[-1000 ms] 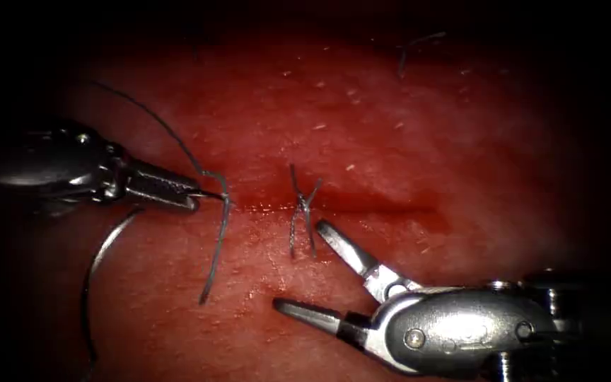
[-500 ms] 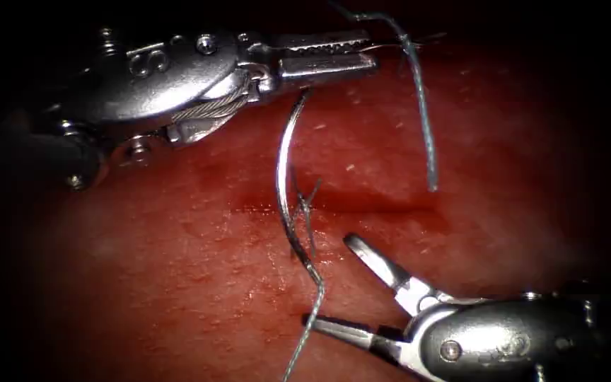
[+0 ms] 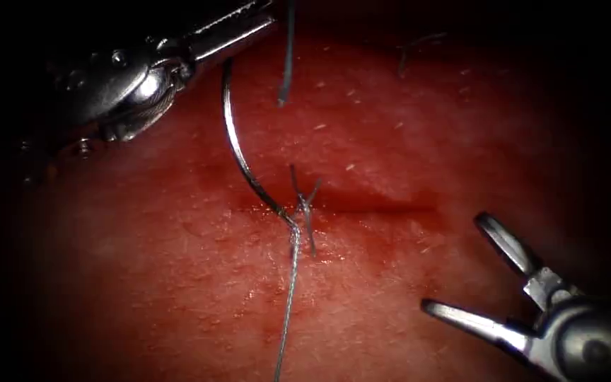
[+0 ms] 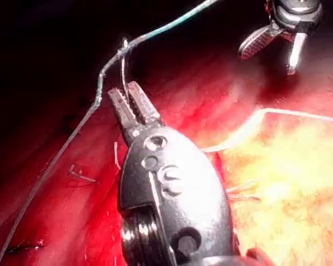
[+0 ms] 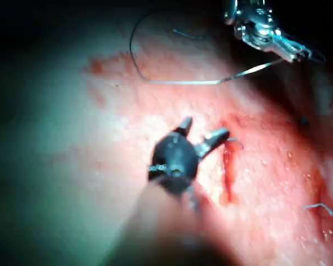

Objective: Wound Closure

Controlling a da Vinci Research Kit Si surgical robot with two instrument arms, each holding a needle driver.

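While the left tool [image 3: 249,25] holds the needle [image 3: 238,152] clamped near its tip, lifted leftward since earlier, the right tool [image 3: 464,265] has withdrawn, jaws wide, empty; thread [image 3: 288,297] trails free

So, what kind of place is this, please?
Most likely a surgical training bench. A piece of tissue with a cut lies under two robot tools. The left hand holds a curved needle with thread; the right hand is open, holding nothing.

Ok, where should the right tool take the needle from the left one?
Probably mid-curve, from the picture's right. The left tool holds the needle by its upper end, the thread end hangs by the knotted stitch, and the curve's hollow faces the open right tool.
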